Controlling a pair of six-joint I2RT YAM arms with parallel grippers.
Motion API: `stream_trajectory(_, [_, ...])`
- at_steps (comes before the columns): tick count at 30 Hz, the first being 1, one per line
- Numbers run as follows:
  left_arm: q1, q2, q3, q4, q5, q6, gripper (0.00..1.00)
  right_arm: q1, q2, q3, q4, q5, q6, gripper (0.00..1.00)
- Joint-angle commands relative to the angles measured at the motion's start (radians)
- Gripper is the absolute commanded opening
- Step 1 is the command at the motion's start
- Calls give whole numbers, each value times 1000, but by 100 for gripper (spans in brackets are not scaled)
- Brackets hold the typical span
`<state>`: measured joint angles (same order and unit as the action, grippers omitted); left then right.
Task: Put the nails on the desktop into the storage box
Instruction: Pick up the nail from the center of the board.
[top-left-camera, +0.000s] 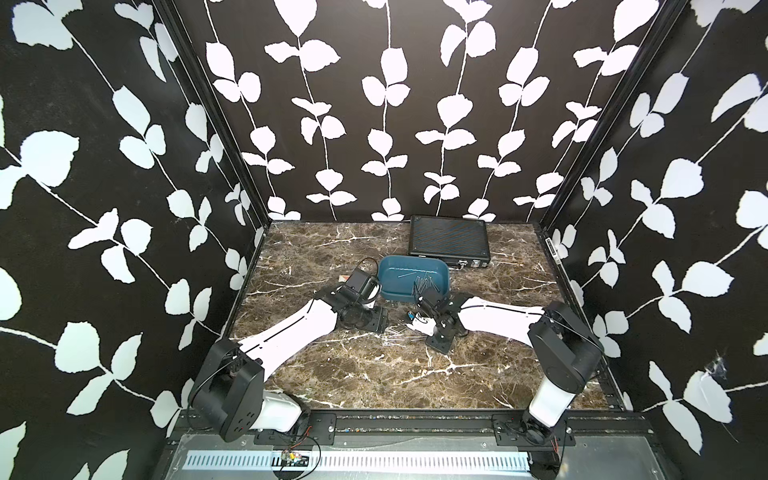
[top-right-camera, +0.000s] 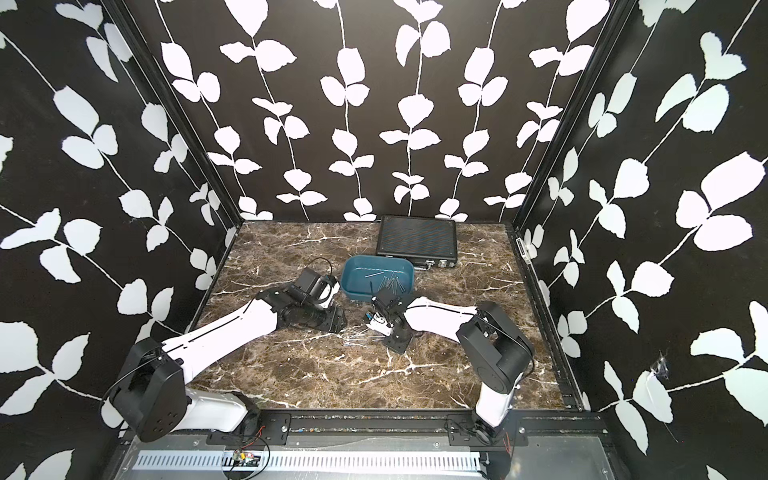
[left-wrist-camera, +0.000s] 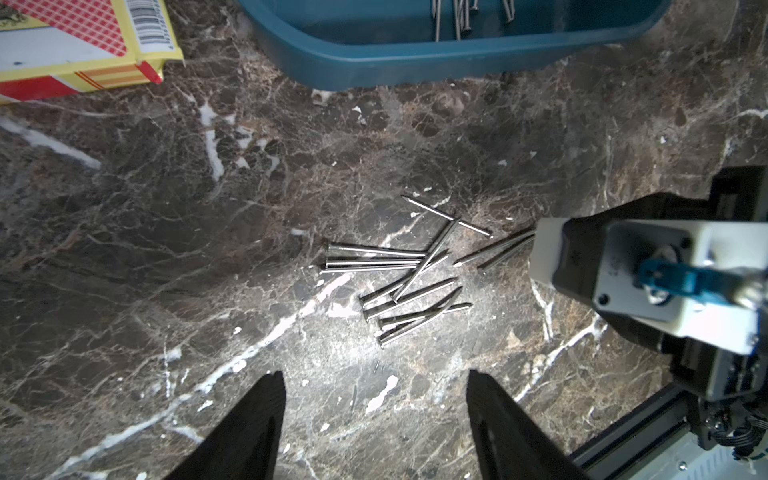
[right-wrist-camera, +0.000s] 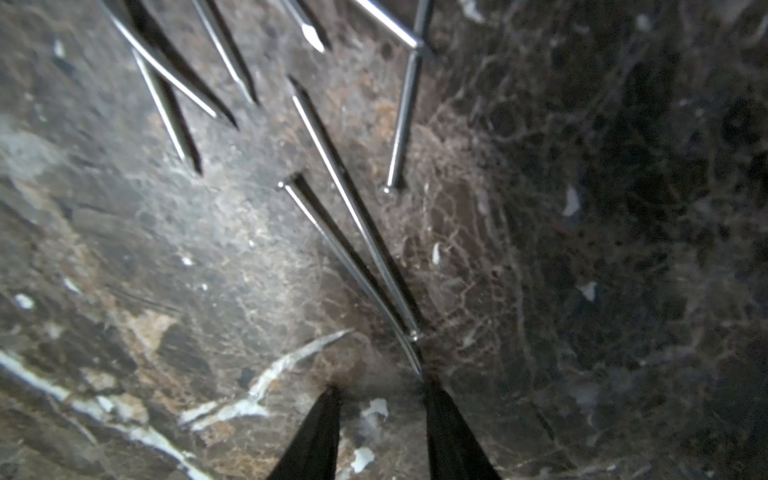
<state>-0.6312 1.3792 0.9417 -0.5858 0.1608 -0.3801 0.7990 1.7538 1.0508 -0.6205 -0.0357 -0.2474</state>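
a loose heap of nails (left-wrist-camera: 399, 286) lies on the marbled worktop (top-left-camera: 374, 374), just in front of the teal storage box (top-left-camera: 399, 296), where more nails (top-right-camera: 390, 282) already rest in its right half. the left end effector (left-wrist-camera: 374, 374) hovers short of the heap, its fingers spread wide with nothing between them. the right end effector (right-wrist-camera: 382, 388) sits low at the worktop, its tips narrowly parted over bare marble. two nails (right-wrist-camera: 353, 249) run up to one tip, though whether they touch it cannot be told. a red-and-yellow card box (left-wrist-camera: 83, 41) lies near the storage box, and a black ribbed case (top-left-camera: 449, 237) stands behind it by the back wall.
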Motion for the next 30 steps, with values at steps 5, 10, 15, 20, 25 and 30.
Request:
stream_trajectory(5, [11, -12, 1, -22, 7, 18, 71, 3, 45, 61, 35, 46, 0, 37])
stream_trajectory(10, [11, -13, -2, -23, 6, 12, 71, 11, 62, 101, 31, 29, -7, 37])
stream_trajectory(15, [11, -26, -22, -17, 0, 1, 71, 16, 64, 144, 26, 7, -8, 37])
stream_trajectory(20, [12, -29, -26, -18, -1, -6, 71, 17, 95, 194, 32, -24, 5, 37])
stream_trajectory(25, [13, -38, -27, -29, -8, -8, 72, 23, 145, 254, 34, -46, 22, 37])
stream_trajectory(30, [15, -51, -38, -36, -14, -6, 72, 32, 174, 302, 37, -52, 33, 37])
